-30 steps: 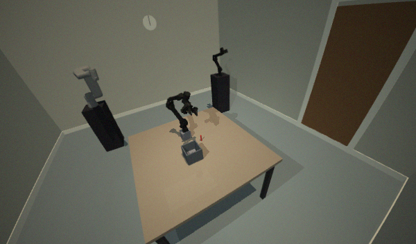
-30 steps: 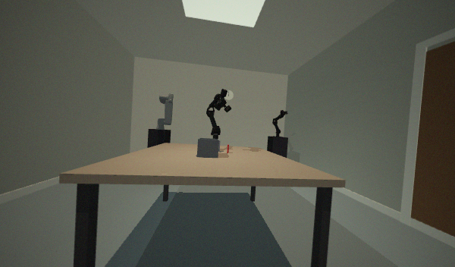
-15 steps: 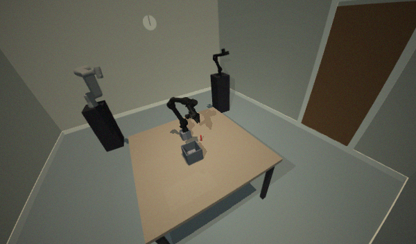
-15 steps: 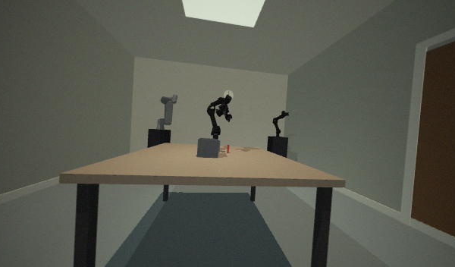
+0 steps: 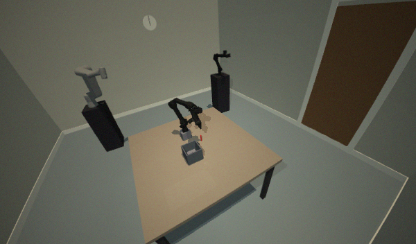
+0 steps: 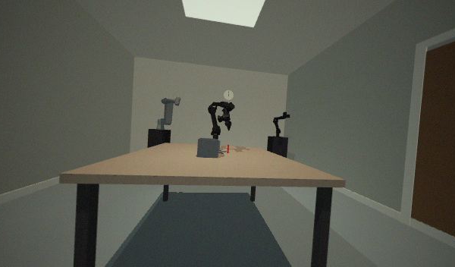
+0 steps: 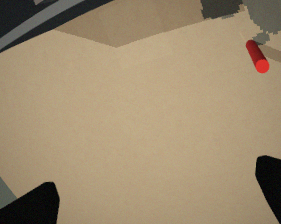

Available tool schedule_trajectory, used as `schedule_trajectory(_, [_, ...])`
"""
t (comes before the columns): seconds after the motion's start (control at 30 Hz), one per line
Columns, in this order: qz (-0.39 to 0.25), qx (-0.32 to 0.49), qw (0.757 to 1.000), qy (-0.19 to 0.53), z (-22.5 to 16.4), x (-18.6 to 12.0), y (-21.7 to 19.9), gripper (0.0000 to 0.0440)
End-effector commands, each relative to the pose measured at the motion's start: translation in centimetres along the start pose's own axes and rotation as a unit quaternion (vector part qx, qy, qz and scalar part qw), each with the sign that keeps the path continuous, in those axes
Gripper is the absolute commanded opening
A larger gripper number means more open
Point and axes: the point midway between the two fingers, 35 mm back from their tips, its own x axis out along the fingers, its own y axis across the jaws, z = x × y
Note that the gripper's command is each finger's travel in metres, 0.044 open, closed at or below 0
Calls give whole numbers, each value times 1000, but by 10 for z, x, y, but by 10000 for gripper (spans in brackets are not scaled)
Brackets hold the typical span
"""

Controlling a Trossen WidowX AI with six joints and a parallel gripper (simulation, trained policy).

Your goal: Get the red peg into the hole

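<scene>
One red peg (image 5: pixel 201 138) (image 6: pixel 228 149) (image 7: pixel 257 57), seemingly upright, stands near one open box (image 5: pixel 192 157) (image 6: pixel 208 148).

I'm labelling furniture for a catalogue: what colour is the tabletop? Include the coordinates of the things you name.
Light tan tabletop (image 5: pixel 172 187) (image 6: pixel 203 167) (image 7: pixel 141 115); the top view shows it best.

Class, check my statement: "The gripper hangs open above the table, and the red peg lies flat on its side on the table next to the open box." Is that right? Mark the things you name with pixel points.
Not quite: the red peg (image 5: pixel 201 138) (image 6: pixel 228 149) (image 7: pixel 257 57) stands upright, as the exterior view shows. The gripper (image 5: pixel 200 127) (image 6: pixel 229 129) (image 7: pixel 158 182) does hang open above the table (image 5: pixel 165 180) (image 6: pixel 203 167) (image 7: pixel 131 110), and the peg is next to the open box (image 5: pixel 193 159) (image 6: pixel 208 148) (image 7: pixel 21 25).
</scene>
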Motion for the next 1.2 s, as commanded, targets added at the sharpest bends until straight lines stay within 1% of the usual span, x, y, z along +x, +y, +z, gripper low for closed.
schedule_trajectory(0.0, [-31, -23, 999, -9, 2, 11, -12, 440])
schedule_trajectory(0.3, [-108, -84, 990, -32, 8, 33, -44, 439])
schedule_trajectory(0.6, [-167, -139, 975, -54, 15, 48, -69, 440])
schedule_trajectory(0.87, [-203, -178, 960, -72, 21, 60, -86, 440])
schedule_trajectory(1.17, [-226, -215, 946, -92, 27, 74, -99, 440])
